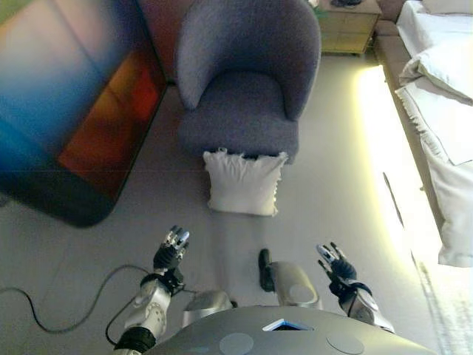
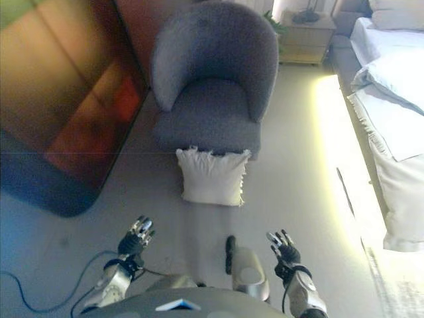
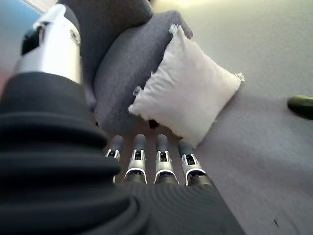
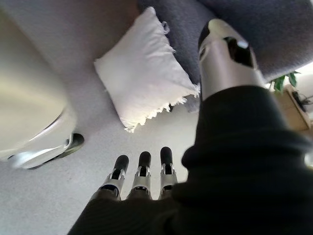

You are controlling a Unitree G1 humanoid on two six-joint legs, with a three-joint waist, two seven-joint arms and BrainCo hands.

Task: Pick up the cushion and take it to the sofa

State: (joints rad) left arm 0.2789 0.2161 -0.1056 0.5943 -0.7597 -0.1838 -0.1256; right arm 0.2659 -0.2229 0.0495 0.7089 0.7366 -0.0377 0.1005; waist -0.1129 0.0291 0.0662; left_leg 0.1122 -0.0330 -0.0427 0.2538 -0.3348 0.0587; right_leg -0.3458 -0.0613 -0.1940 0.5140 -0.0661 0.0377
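Note:
A white fringed cushion (image 1: pixel 244 183) stands on the grey floor, leaning against the front of a grey-blue armchair (image 1: pixel 244 74). It also shows in the left wrist view (image 3: pixel 188 95) and in the right wrist view (image 4: pixel 142 85). My left hand (image 1: pixel 171 253) is low at the left, fingers straight, open and empty, well short of the cushion. My right hand (image 1: pixel 334 262) is low at the right, fingers straight, open and empty, also apart from the cushion.
A large dark panel (image 1: pixel 70 111) stands at the left. A bed with white bedding (image 1: pixel 443 96) runs along the right side, with a lit strip on the floor beside it. A wooden nightstand (image 1: pixel 347 26) is at the back.

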